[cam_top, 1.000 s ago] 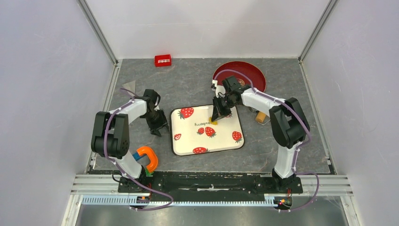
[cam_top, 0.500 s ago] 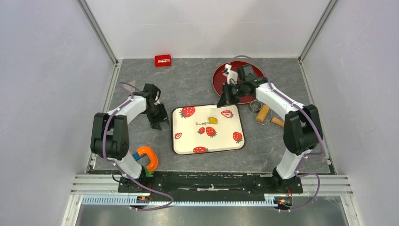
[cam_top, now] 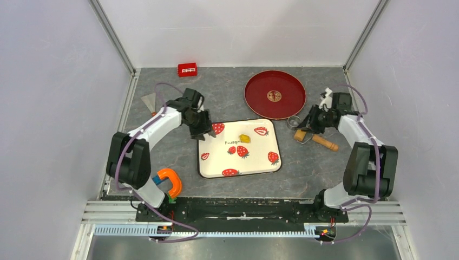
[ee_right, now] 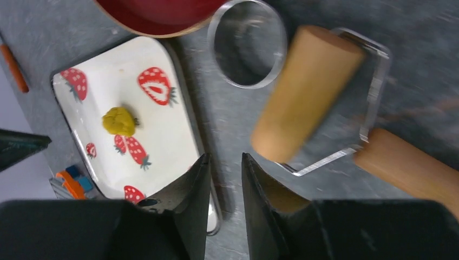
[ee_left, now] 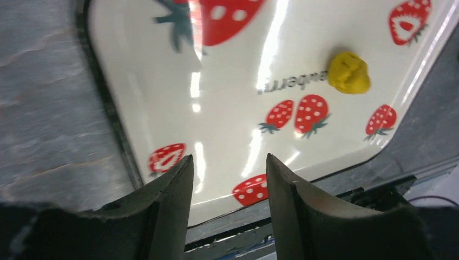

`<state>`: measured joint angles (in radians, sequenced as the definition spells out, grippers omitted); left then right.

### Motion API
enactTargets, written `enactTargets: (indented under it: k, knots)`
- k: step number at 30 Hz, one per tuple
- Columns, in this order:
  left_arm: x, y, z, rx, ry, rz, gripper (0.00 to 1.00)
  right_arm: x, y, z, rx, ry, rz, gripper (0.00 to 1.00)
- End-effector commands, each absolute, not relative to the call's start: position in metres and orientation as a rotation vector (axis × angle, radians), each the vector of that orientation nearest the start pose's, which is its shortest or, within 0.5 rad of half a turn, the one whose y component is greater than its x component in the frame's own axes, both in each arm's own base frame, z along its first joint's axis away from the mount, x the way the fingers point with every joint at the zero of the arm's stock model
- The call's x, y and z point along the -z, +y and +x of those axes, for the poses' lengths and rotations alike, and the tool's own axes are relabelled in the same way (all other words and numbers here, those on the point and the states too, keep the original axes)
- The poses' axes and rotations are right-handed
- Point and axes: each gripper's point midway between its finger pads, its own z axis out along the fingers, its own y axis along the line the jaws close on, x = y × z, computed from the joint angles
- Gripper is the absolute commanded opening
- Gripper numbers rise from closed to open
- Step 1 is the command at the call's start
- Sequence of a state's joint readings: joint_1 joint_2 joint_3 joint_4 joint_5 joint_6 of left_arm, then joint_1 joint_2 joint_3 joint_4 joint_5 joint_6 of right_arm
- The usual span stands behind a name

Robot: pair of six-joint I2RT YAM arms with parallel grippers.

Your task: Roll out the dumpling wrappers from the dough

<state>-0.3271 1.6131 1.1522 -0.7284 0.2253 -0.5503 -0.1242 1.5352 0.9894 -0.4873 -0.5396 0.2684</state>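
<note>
The left jaws stand well apart and empty over the far left corner of the tray [cam_top: 257, 165]. The right jaws are parted only a little, with nothing between them, above the table [cam_top: 216, 97] just beside the roller [ee_right: 306, 92], to the right of the tray. Nearest, towards the table's near left corner, lies an orange clamp-like tool [cam_top: 172, 181], well apart from the work. The tray sits in the middle of the table, and the dough [cam_top: 244, 138] rests on it as one small lump towards its far edge, touching nothing else. No flat discs are to be seen yet. The lump looks soft and light, likely to squash and stick under a pinch, so it is better left lying and pressed from above. The glossy tray may slide, and the left jaws could steady it at the rim. The roller is stiff wood, best taken by its handle, which points towards the right edge. A clear ring cutter [ee_right: 283, 49] lies just beside it and may get knocked. Beyond is the red plate [cam_top: 257, 103], and by the far edge a small red block [cam_top: 187, 69].
</note>
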Motion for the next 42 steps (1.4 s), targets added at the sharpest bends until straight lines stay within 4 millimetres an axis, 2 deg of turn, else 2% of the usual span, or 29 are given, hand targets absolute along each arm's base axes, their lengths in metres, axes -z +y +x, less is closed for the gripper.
enactTargets:
  k: [1, 3, 8, 11, 13, 19, 25, 32, 42]
  knots:
    - [-0.103, -0.229, 0.307, 0.678, 2.789, -0.138, 0.57, -0.085, 0.018, 0.326, -0.691, 2.473, 0.479, 0.34]
    - [-0.107, -0.251, 0.306, 0.704, 2.787, -0.072, 0.57, -0.077, 0.001, 0.318, -0.675, 2.455, 0.562, 0.39]
    - [-0.115, -0.289, 0.303, 0.755, 2.779, 0.046, 0.57, -0.060, -0.032, 0.308, -0.615, 2.437, 0.720, 0.46]
    - [-0.118, -0.302, 0.301, 0.780, 2.774, 0.091, 0.57, -0.053, -0.045, 0.303, -0.581, 2.437, 0.799, 0.61]
    - [-0.120, -0.308, 0.300, 0.792, 2.770, 0.110, 0.57, -0.049, -0.054, 0.299, -0.547, 2.440, 0.843, 0.68]
    - [-0.120, -0.311, 0.295, 0.797, 2.774, 0.128, 0.57, -0.040, -0.076, 0.300, -0.461, 2.429, 0.952, 0.74]
    - [-0.119, -0.311, 0.294, 0.798, 2.779, 0.135, 0.57, -0.027, -0.093, 0.312, -0.398, 2.458, 1.022, 0.74]
    - [-0.117, -0.311, 0.293, 0.797, 2.782, 0.137, 0.57, -0.038, -0.108, 0.342, -0.391, 2.414, 1.036, 0.74]
    - [-0.114, -0.313, 0.294, 0.799, 2.791, 0.143, 0.56, -0.039, -0.116, 0.376, -0.428, 2.404, 1.045, 0.74]
